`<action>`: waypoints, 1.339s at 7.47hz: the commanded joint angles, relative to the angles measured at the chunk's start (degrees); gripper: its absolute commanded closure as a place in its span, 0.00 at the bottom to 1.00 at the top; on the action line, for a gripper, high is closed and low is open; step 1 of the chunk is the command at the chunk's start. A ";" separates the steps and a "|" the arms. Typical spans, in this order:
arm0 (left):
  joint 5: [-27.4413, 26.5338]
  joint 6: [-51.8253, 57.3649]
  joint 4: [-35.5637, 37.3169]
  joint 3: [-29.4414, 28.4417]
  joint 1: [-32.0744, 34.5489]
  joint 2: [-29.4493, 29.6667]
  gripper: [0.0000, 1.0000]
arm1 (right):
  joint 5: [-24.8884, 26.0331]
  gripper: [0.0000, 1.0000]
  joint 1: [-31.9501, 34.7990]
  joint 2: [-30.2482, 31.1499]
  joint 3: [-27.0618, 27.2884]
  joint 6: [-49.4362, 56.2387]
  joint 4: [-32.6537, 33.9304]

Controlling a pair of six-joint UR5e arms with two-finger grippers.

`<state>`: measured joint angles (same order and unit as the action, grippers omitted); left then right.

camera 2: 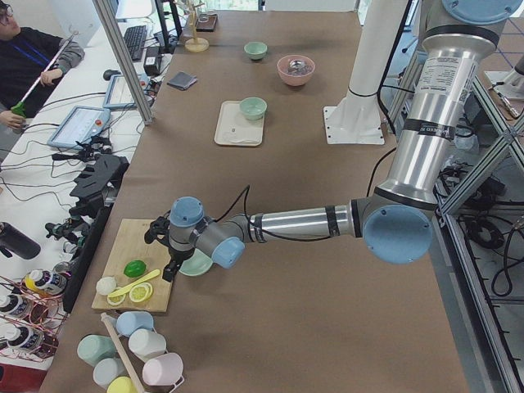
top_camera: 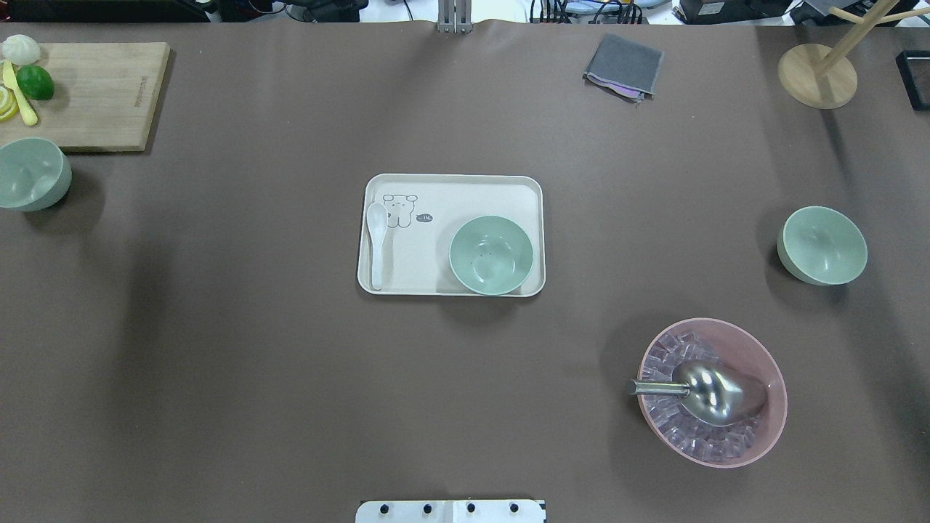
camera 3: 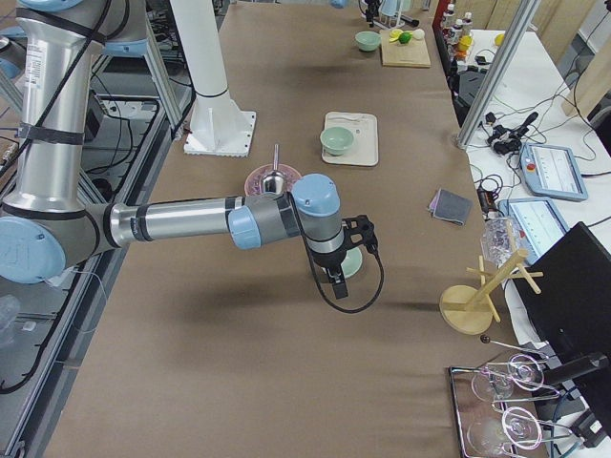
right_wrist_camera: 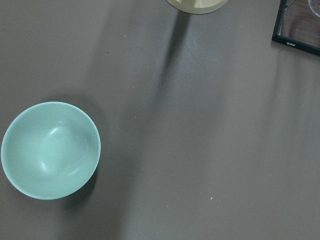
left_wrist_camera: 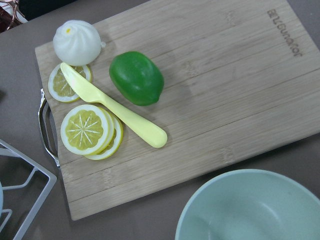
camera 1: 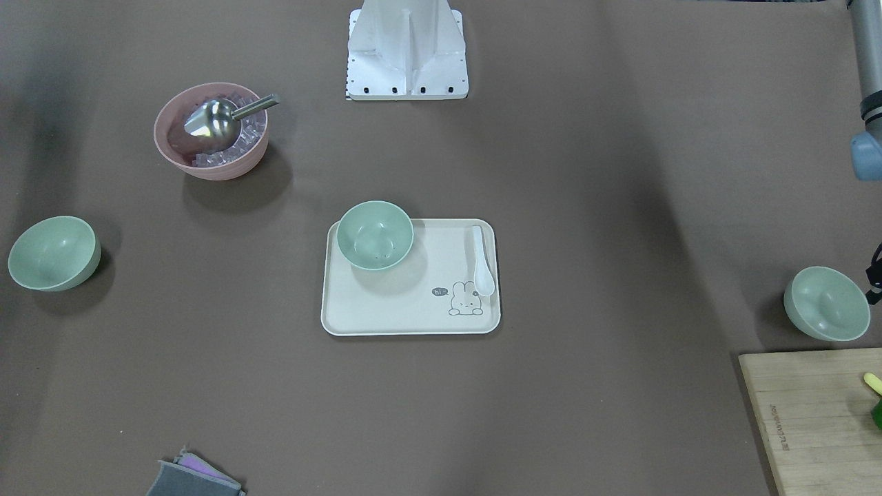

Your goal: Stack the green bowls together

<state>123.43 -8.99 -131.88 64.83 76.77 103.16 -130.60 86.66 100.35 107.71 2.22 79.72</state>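
The brown table (top_camera: 290,378) has the cream tray (top_camera: 465,207) at its middle. The left arm (camera 2: 311,221) reaches far from the tray to the robot's left, and the left gripper (camera 2: 161,255) hangs over the nearby edge of the wooden cutting board (top_camera: 94,94). The right arm (camera 3: 181,221) stretches the other way, well off the tray. Both the left gripper and the right gripper (camera 3: 348,260) are spread open. The pink bowl (top_camera: 745,347) of ice stands robot-side of the tray, to the right.

The three green bowls are unstacked. The middle bowl (top_camera: 491,255) sits on the tray's robot-side right corner. The left bowl (top_camera: 30,174) is well apart, just beside the board and under the left gripper. The right bowl (top_camera: 822,245) is well apart on the opposite side, by the right gripper. A white spoon (top_camera: 376,243) lies along the tray's left edge.
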 commanded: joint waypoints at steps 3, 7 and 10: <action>1.80 -0.06 -0.22 -2.34 -1.62 0.03 0.32 | 0.00 0.00 0.00 -0.24 -0.57 0.07 0.00; 1.90 -0.06 -0.22 -3.92 -2.06 0.03 0.64 | 0.09 0.00 0.08 -0.33 -0.57 0.07 -0.78; 2.25 -0.06 -0.22 -3.92 -2.15 0.11 0.84 | 0.09 0.00 0.00 -0.33 -0.65 0.07 -1.14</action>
<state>125.58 -9.05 -132.10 60.94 74.68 103.26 -130.52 86.70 100.02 107.12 2.22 78.65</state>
